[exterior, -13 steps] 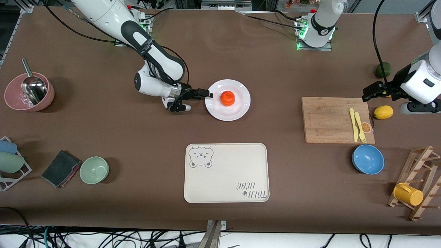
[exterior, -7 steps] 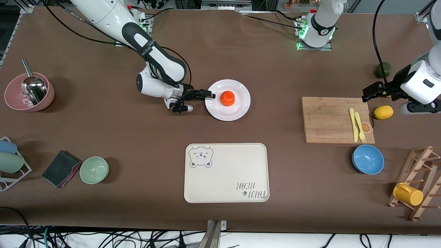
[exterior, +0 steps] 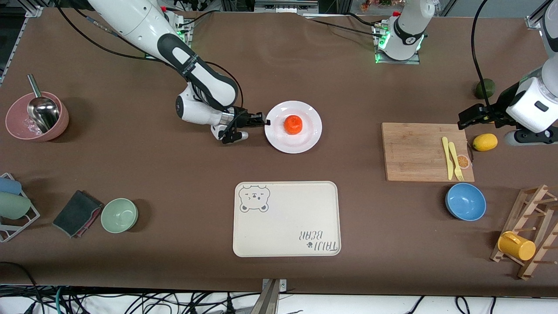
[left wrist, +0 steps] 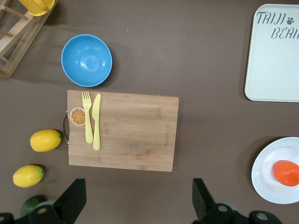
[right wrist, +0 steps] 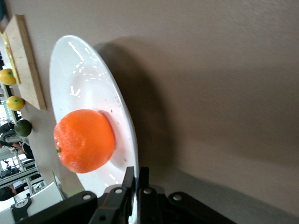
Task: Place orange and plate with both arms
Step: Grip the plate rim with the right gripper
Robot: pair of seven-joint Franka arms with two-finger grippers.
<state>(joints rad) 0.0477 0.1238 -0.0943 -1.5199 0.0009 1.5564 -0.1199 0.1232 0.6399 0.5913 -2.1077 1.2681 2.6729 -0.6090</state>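
The white plate (exterior: 305,137) lies mid-table with the orange (exterior: 293,124) in its centre. My right gripper (exterior: 264,122) is shut on the plate's rim at the side toward the right arm's end of the table. In the right wrist view the fingers (right wrist: 130,175) pinch the rim of the plate (right wrist: 84,79), the orange (right wrist: 84,140) sits just past them, and a broad shadow lies under the plate. My left gripper (exterior: 467,117) is open and empty, waiting over the table beside the cutting board. The left wrist view also shows the plate (left wrist: 268,172) and the orange (left wrist: 286,172).
A cream bear-print tray (exterior: 286,218) lies nearer the front camera than the plate. A cutting board (exterior: 418,150) holds a yellow knife and fork. A lemon (exterior: 484,141), avocado (exterior: 484,88) and blue bowl (exterior: 465,201) lie around it. A green bowl (exterior: 119,214) and pink bowl (exterior: 37,117) are toward the right arm's end.
My right gripper has nudged the plate with the orange a short way toward the left arm's end of the table. The left arm has not moved.
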